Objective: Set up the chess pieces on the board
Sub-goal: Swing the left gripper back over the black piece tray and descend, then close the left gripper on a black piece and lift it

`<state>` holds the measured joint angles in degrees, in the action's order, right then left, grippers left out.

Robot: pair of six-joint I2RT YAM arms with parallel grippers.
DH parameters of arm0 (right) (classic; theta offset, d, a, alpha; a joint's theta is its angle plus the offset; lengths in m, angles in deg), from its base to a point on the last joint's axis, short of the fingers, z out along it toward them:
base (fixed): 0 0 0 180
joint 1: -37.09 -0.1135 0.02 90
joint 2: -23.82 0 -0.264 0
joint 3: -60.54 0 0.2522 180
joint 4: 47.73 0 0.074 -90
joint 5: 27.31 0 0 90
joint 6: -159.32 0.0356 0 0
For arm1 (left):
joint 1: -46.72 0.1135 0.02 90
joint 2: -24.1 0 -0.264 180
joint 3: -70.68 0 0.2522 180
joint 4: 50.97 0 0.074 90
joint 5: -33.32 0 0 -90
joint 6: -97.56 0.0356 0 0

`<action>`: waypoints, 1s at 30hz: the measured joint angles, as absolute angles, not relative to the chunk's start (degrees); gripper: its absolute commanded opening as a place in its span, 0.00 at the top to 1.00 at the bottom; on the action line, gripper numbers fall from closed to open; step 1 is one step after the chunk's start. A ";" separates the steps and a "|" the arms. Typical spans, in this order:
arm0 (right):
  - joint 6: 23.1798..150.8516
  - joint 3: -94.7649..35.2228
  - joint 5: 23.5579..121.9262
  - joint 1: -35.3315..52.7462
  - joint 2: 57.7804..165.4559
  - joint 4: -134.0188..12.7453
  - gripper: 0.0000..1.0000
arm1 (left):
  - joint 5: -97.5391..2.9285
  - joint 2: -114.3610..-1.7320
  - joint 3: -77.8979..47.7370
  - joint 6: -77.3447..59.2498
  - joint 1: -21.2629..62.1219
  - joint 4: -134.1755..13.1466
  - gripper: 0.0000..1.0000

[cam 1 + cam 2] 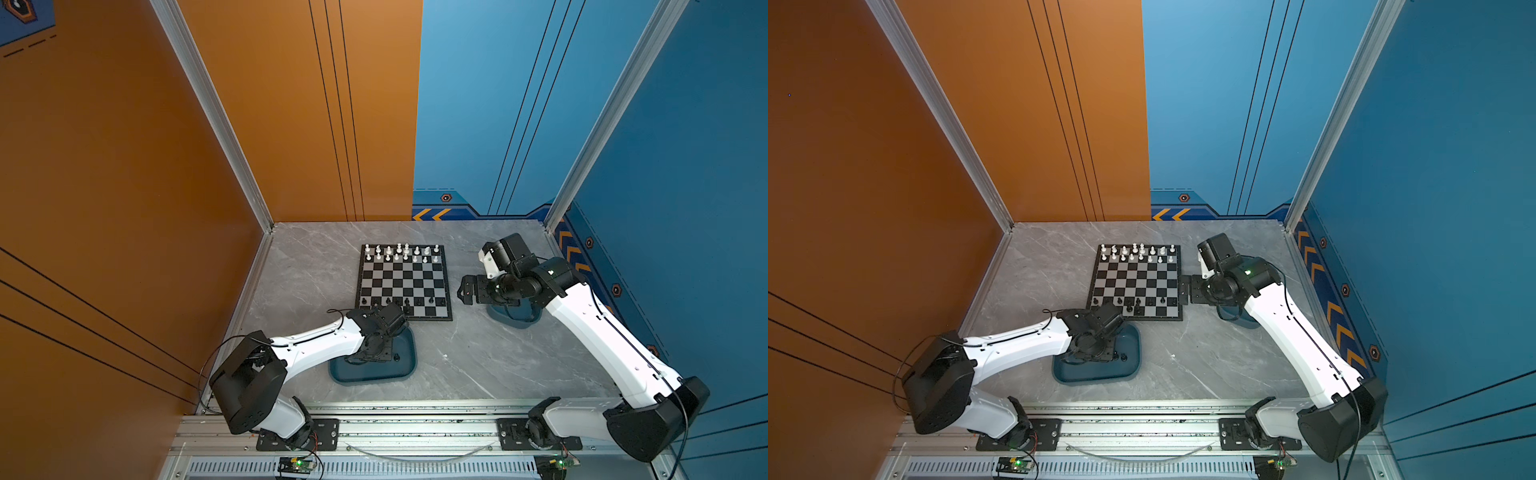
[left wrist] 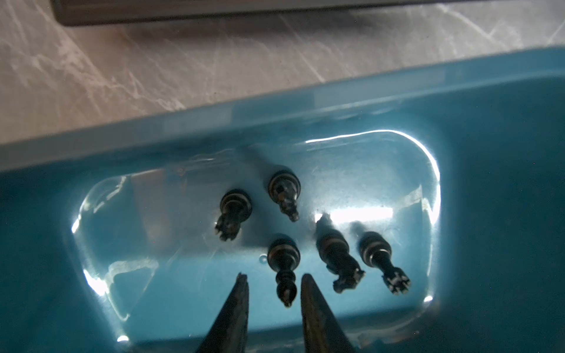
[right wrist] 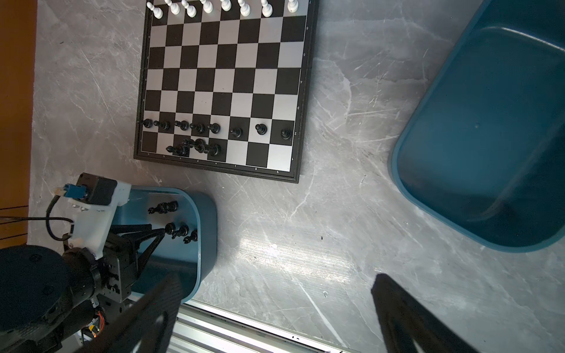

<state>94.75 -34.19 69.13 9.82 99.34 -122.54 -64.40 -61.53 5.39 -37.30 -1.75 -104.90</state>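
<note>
In both top views the light is bright and even, falling from above: the arms cast only soft, short shadows on the table (image 1: 478, 357) beside the board (image 1: 405, 282). The wide lens makes the metal posts (image 1: 216, 116) lean away from the board toward the corners. The black chess pieces (image 1: 408, 308) on the board nearly vanish against its dark squares.

The left wrist view is dim and bluish. White glare streaks ring the floor of the tray (image 2: 275, 122), the board's edge is blurred, and the left gripper (image 2: 274, 277) shows as dark, soft wedges.

In the right wrist view a washed-out glare patch lies on the table near the board, and the right gripper (image 3: 276, 275) is black and out of focus.
</note>
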 measured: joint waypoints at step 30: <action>94.57 -33.82 68.93 11.66 99.02 -122.59 0.00 | -64.34 -64.98 4.71 -35.23 -1.68 -103.24 0.92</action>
